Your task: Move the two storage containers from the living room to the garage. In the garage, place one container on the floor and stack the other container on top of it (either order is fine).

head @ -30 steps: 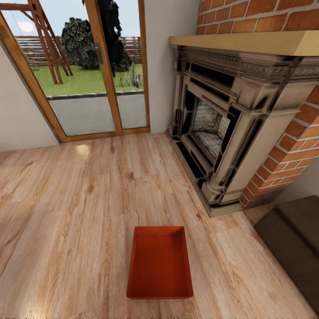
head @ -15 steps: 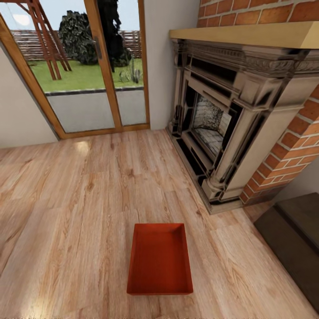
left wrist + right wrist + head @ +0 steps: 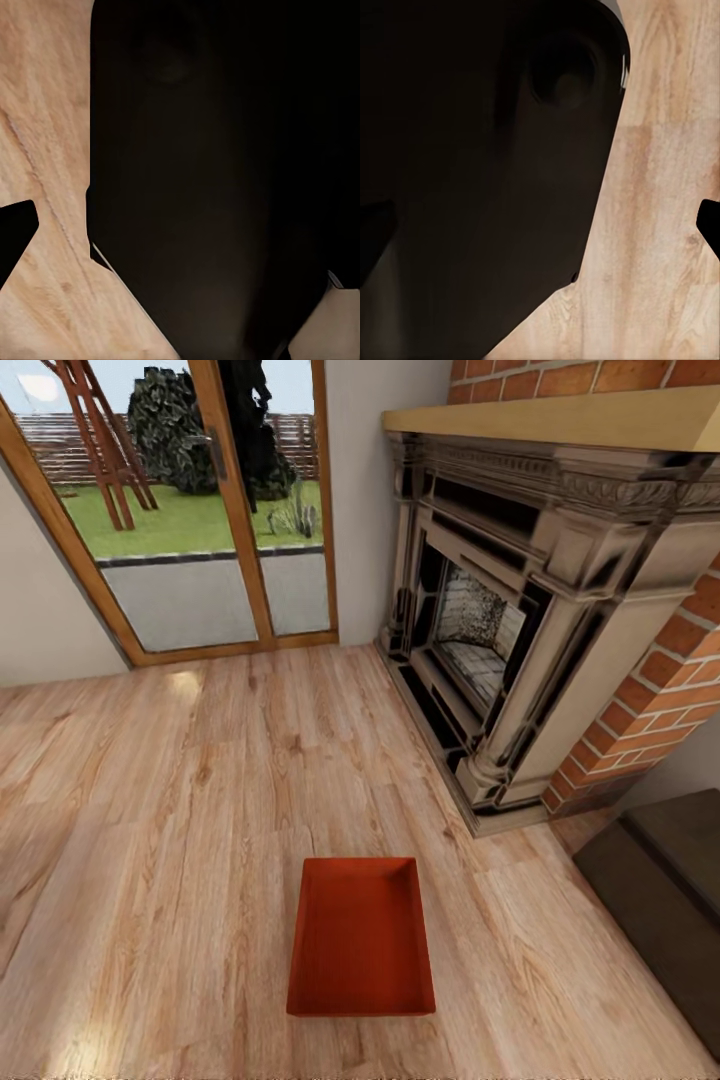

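Between frames the head camera has crept forward and tilted; one storage container (image 3: 361,940) lies open-side-up on the living room's wood-plank floor (image 3: 180,840) before the fireplace (image 3: 500,640), awaiting pickup. Both claws' opening cannot be told.

Matt orange-red storage container (image 3: 361,940) on glossy light wood-plank floor (image 3: 180,810); rough red brick fireplace (image 3: 560,610) with a carved stone-like surround.

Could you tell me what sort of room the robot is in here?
Most likely a living room: a brick fireplace with a carved surround, glazed patio doors onto a garden, and a light wood-plank floor holding an orange-red storage container.
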You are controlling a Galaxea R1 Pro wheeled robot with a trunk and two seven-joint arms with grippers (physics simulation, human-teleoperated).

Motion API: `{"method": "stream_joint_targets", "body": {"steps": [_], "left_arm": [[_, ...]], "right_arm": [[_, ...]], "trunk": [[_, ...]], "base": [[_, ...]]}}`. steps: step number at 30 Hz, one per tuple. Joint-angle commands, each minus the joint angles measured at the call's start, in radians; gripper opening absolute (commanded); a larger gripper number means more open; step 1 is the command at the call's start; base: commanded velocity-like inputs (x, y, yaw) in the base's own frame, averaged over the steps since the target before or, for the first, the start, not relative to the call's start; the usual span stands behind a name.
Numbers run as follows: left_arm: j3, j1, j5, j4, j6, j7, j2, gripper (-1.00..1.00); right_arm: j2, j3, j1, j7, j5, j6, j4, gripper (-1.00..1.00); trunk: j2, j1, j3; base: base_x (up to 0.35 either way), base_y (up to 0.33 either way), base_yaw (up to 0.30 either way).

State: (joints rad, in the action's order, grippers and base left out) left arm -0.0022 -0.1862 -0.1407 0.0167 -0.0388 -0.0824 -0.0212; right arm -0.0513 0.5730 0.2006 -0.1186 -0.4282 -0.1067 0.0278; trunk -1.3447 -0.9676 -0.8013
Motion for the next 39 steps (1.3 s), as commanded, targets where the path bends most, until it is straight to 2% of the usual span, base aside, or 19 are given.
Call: {"method": "stream_joint_targets", "body": {"steps": [1, 39], "left_arm": [[-0.001, -0.001, -0.01, -0.001, -0.003, -0.005, 0.0, 1.0], [-0.001, -0.001, -0.01, -0.001, -0.003, -0.005, 0.0, 1.0]], "right_arm": [[-0.001, 0.008, 0.001, -0.001, -0.009, -0.005, 0.003, 1.0], [-0.001, 0.008, 0.001, -0.001, -0.009, -0.008, 0.003, 1.0]], "trunk": [[0.0, 0.0, -0.002], [0.0, 0.0, -0.063]], "base": [[0.0, 0.0, 0.0], [0.0, 0.0, 0.0]]}}
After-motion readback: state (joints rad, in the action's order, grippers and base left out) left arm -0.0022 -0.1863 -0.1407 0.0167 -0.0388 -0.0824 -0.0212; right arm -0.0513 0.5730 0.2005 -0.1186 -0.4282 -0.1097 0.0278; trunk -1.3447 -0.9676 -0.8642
